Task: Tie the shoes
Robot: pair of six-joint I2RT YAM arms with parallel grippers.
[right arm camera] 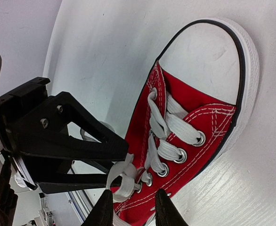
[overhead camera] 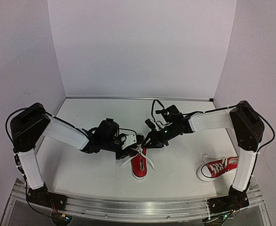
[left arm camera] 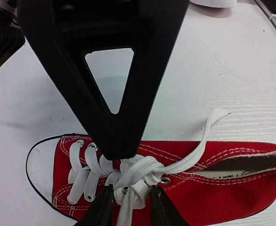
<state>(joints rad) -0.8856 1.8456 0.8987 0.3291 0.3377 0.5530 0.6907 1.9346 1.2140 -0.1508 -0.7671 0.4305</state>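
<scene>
- Red canvas sneaker point(overhead camera: 139, 167) with a white rubber toe cap lies on its sole in the middle of the white table point(overhead camera: 175, 188), just between the two grippers.
- The left gripper point(left arm camera: 131, 208) is narrow. A strand of the white flat lace point(left arm camera: 194, 157) passes between its fingers and fills the gap, so I judge that it is pinched.
- The right gripper point(right arm camera: 131, 209) is narrow too, with its tips at the bunch of lace by the top eyelets (whether it really grips a strand, I cannot tell).
- Done, as far as one sees: the lace is threaded through the eyelets that show and is gathered in a bunch at the top. Two free ends hang loose, one to each side of the shoe.
- Left to do: no finished bow is visible, so the loops must be formed and pulled tight.
- The second red sneaker point(overhead camera: 219, 168) stands well apart, near the base of the right arm. Its laces are too small to judge.
</scene>
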